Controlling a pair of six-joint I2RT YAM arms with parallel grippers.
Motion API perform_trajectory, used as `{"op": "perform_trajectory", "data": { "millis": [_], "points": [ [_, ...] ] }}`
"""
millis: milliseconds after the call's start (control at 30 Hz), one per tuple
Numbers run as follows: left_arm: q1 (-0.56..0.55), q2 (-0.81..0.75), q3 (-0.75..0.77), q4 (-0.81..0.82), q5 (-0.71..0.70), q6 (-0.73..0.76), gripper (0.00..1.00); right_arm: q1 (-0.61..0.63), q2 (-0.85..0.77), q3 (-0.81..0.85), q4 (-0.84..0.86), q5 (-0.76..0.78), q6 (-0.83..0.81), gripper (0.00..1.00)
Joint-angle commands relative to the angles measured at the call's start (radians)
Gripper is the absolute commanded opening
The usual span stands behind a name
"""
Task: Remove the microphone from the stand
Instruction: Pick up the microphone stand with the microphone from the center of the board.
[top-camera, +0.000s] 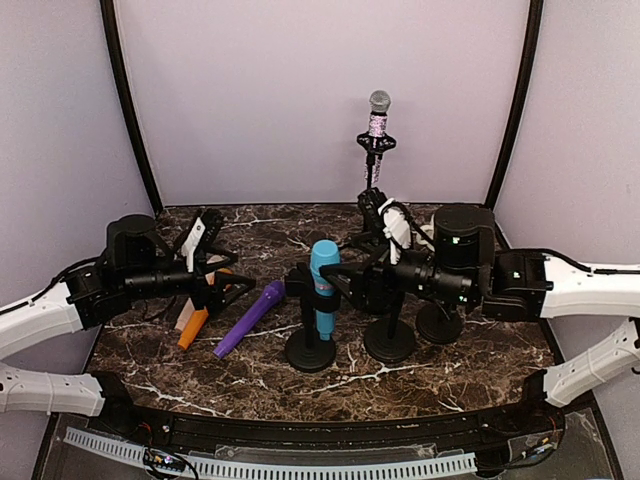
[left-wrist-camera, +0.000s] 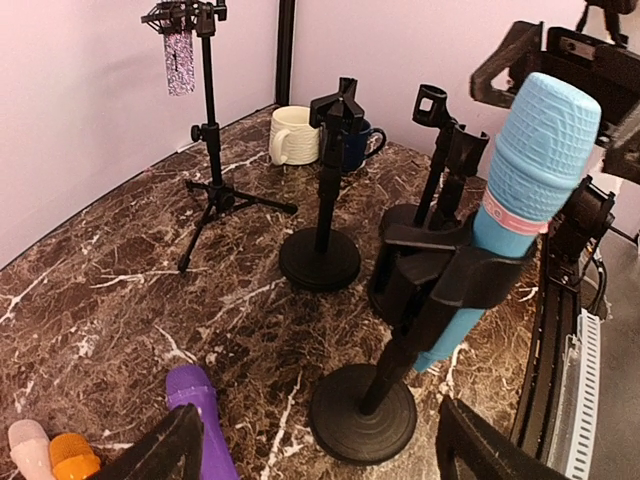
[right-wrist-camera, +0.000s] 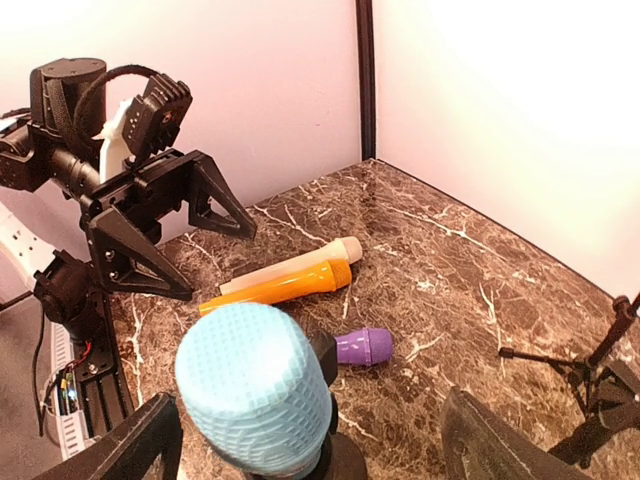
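The blue mic (top-camera: 324, 270) is held in the clip of a round-based stand (top-camera: 310, 352) at the middle of the marble table (top-camera: 480, 375). It is seated tilted in the clip, head up and handle pointing down beside the stand's post.

The right gripper (top-camera: 348, 278) is set level with the mic, just beside it on the right. In the right wrist view its fingers (right-wrist-camera: 495, 440) are seen spread wide, with the mic's head between them. The left finger is close by the head, the right one is clear of it, and nothing is clamped.

The left gripper (top-camera: 225, 285) is placed well apart from the mic, over the left of the table. Its fingers (left-wrist-camera: 165, 450) are also spread, and nothing is held. Below and beside it a purple mic (top-camera: 250, 318), an orange mic (top-camera: 195, 325) and a beige mic (right-wrist-camera: 300, 265) are laid flat on the table.

Two bare stands (top-camera: 390, 340) are set just right of the blue mic's stand.
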Motion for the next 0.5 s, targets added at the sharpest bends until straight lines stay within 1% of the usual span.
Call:
{"op": "perform_trajectory", "data": {
  "millis": [0,33,100,167,233,333,400,467],
  "points": [
    [0.007,0.056,0.072,0.079,-0.099,0.06,0.83,0.078,-0.037,0.077,-0.063,0.186,0.144,0.91],
    [0.009,0.085,0.085,0.083,-0.139,0.065,0.83,0.092,-0.035,0.095,-0.097,0.223,0.183,0.91],
    [0.02,0.124,0.092,0.096,-0.267,0.069,0.83,0.121,-0.018,0.138,-0.15,0.3,0.271,0.9],
    [0.025,0.147,0.081,0.128,-0.309,0.075,0.83,0.156,0.012,0.19,-0.213,0.381,0.355,0.9],
    [0.026,0.155,0.056,0.165,-0.329,0.076,0.83,0.189,0.051,0.253,-0.294,0.475,0.451,0.89],
    [0.026,0.153,0.032,0.177,-0.327,0.08,0.83,0.208,0.123,0.351,-0.443,0.588,0.577,0.87],
    [0.025,0.142,0.036,0.161,-0.333,0.085,0.83,0.219,0.18,0.415,-0.511,0.622,0.61,0.86],
    [0.025,0.114,0.026,0.162,-0.37,0.087,0.83,0.228,0.236,0.495,-0.556,0.642,0.619,0.85]
  ]
}}
